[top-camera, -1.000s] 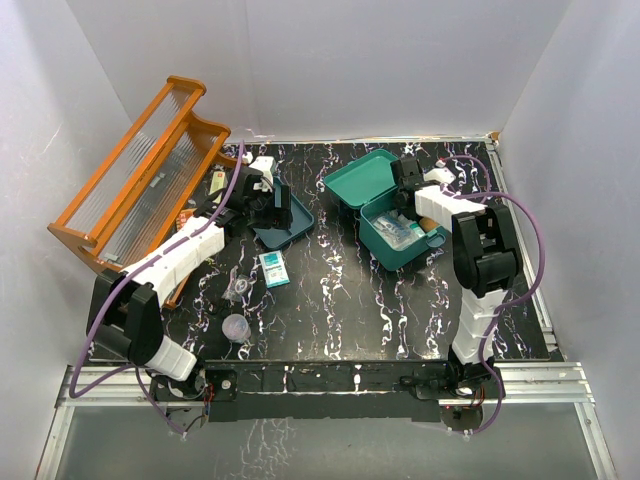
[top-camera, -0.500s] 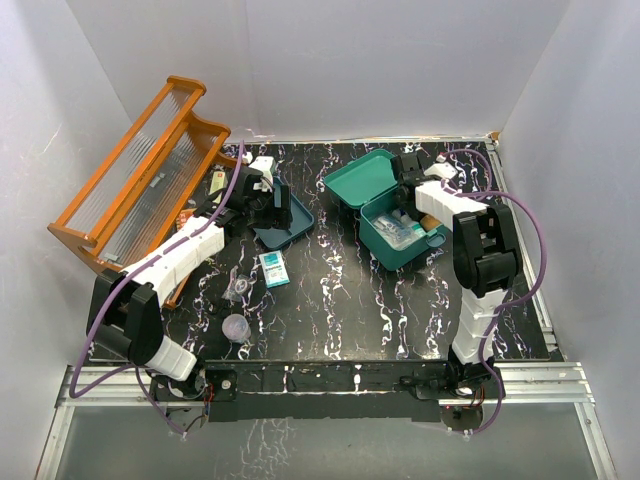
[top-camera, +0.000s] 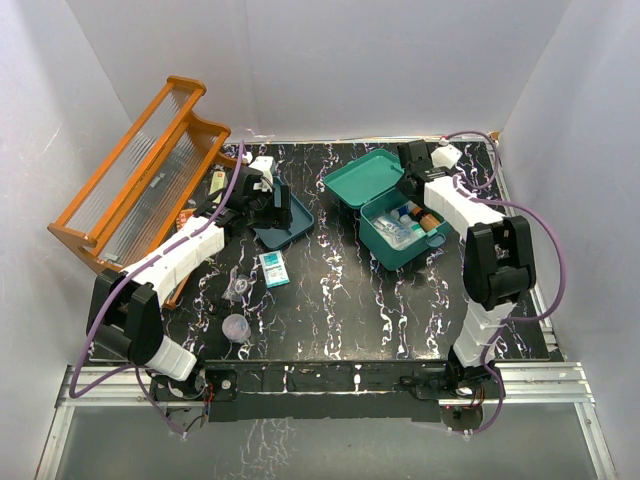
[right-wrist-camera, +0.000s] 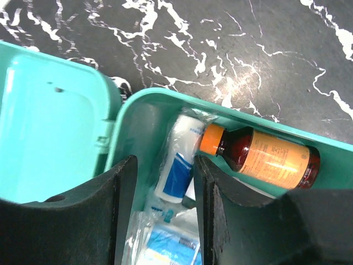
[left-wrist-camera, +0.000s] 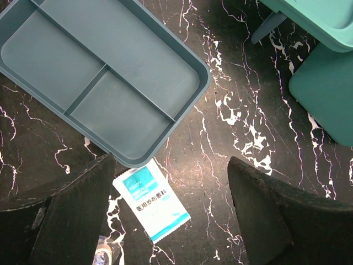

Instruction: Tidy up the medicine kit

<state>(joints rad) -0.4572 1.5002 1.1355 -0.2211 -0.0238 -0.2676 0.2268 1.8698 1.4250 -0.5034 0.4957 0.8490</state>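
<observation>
1. Teal-and-white, the sachet (top-camera: 272, 268) is lying lower left of centre in the top view, on the black marbled table (top-camera: 340, 300), with a small clear cup (top-camera: 235, 327) below it. With these still loose, I judge the step in hand to be packing supplies into the box.

2. Above the sachet in that view, the left gripper (top-camera: 275, 205) is hovering over the insert tray (top-camera: 295, 222), its jaws standing wide apart and holding nothing. In the left wrist view the empty tray (left-wrist-camera: 118, 66) is filling the upper left. The sachet (left-wrist-camera: 151, 201) is lying at the tray's lower corner, between the open left gripper's (left-wrist-camera: 171, 165) fingers.

3. The next move probably calls for coming straight down on the sachet. It is flat on a hard surface, so the pinch needs an edge to catch.

4. Right of centre, the medicine kit (top-camera: 377, 242) is sitting open, its lid (top-camera: 362, 180) folded back toward the upper left.

5. Farthest up, the right gripper (top-camera: 413, 180) is hanging over the kit's far end, jaws parted and empty. In the right wrist view a white tube (right-wrist-camera: 179, 149) is lying under the gap, an amber bottle (right-wrist-camera: 265, 157) at right and the lid (right-wrist-camera: 49, 127) at left.
</observation>
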